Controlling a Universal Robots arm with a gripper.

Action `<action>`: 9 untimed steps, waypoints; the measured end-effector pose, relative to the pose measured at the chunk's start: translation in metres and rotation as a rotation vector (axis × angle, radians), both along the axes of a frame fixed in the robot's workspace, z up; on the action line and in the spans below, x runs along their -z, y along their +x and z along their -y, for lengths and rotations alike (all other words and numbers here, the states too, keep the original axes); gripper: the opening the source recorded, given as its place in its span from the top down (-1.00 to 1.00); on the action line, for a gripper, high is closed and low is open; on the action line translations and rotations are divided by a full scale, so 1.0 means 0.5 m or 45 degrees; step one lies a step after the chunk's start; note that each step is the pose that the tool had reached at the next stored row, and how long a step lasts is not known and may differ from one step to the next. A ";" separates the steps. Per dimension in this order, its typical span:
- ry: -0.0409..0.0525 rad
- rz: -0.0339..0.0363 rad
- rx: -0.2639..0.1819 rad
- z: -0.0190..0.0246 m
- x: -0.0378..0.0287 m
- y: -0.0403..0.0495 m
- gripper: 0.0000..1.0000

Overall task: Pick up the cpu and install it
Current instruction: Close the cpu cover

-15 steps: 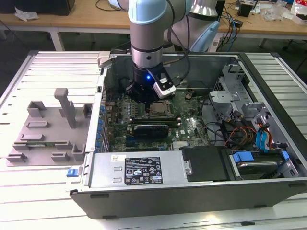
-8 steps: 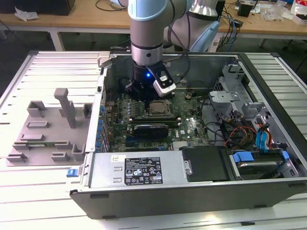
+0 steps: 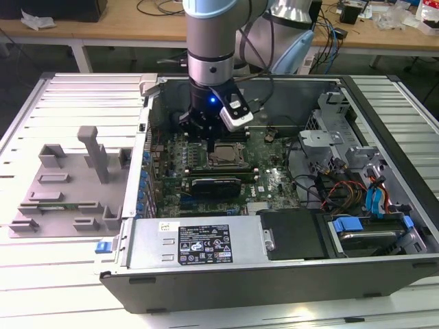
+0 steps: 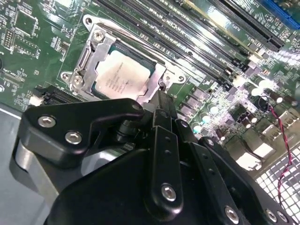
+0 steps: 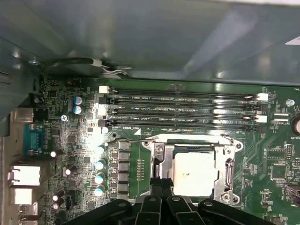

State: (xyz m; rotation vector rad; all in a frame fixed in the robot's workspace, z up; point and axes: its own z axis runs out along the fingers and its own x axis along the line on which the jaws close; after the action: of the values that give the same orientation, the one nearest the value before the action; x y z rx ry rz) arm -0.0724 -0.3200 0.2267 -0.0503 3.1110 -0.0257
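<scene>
The cpu [image 4: 121,78] lies flat in the motherboard's socket, its silver top bare inside the metal socket frame [image 4: 89,58]. In the exterior view the cpu [image 3: 223,156] sits mid-board inside the open computer case. It shows pale and square in the first wrist view, the cpu [image 5: 194,172]. My gripper [image 3: 206,140] hangs just over the socket's edge, beside the chip. In both wrist views the black fingertips meet with nothing between them, the gripper [image 5: 162,185] [image 4: 160,97] shut and holding nothing.
Memory slots [image 5: 183,110] run along one side of the socket, and capacitors [image 5: 99,171] stand beside it. The case wall [image 3: 146,130] rises close to the arm. A grey fixture plate [image 3: 65,185] lies outside the case, at the exterior view's left. Cables and drive bays [image 3: 357,199] fill the right.
</scene>
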 end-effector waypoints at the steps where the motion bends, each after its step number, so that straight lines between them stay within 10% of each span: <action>1: 0.000 -0.0003 0.000 0.0001 0.000 0.007 0.79; 5: 0.000 -0.0071 0.000 0.0021 0.000 0.065 0.79; 7: 0.000 -0.0078 0.000 0.0020 -0.038 0.068 0.79; 9: 0.000 -0.0078 0.000 0.0020 -0.038 0.068 0.79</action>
State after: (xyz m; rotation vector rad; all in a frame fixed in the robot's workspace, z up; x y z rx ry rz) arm -0.0382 -0.3210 0.2457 -0.0503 3.1171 -0.0254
